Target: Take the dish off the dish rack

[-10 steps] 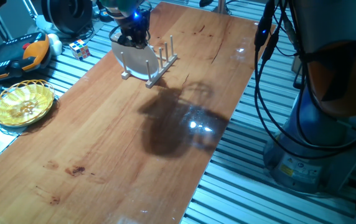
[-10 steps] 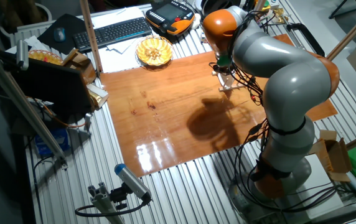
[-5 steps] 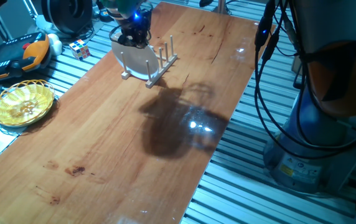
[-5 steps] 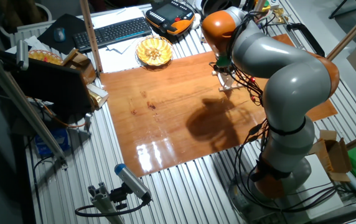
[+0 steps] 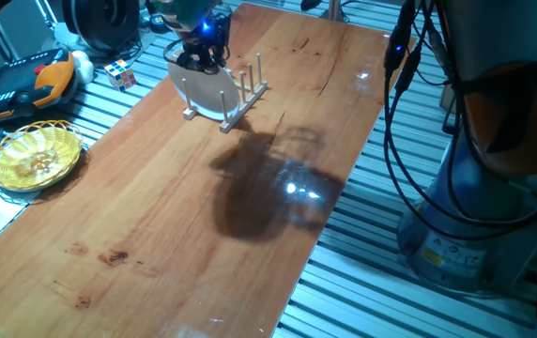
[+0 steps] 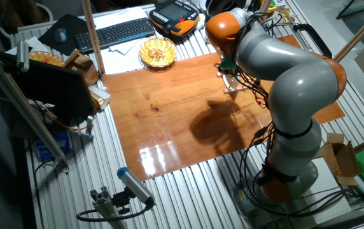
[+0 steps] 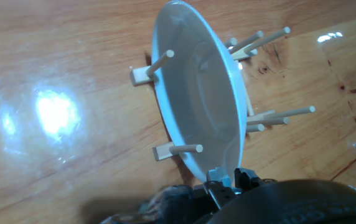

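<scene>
One fixed view: your gripper (image 5: 203, 58) sits right on the dish (image 5: 205, 91), which stands on edge in the rack (image 5: 242, 94). Other fixed view: arm hides it. Hand view: fingers straddle the rim, closure unclear; looks stiff, slick, breakable, so I'd pinch that rim
</scene>
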Controlling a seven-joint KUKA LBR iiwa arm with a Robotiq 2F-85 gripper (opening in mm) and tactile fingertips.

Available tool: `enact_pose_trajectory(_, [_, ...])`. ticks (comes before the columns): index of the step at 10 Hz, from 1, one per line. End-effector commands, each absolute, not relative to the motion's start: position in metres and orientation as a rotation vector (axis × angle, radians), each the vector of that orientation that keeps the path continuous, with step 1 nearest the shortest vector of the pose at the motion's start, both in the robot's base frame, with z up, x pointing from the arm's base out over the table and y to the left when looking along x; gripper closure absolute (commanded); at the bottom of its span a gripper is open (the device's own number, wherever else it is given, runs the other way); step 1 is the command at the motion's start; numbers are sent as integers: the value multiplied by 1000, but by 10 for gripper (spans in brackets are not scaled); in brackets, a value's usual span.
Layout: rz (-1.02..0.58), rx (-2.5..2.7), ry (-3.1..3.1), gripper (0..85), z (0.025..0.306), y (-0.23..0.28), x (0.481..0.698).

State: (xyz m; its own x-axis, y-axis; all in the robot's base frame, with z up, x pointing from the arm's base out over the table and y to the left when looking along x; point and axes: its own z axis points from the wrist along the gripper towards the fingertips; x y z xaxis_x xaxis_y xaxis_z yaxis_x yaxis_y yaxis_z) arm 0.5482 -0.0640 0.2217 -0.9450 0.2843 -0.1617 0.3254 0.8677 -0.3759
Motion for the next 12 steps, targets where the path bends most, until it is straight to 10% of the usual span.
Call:
enact_pose_trajectory(1, [-625,491,2930,653,221,-64,548])
enact_pose_trajectory(12, [-628,763,2827,583,211,-81,550])
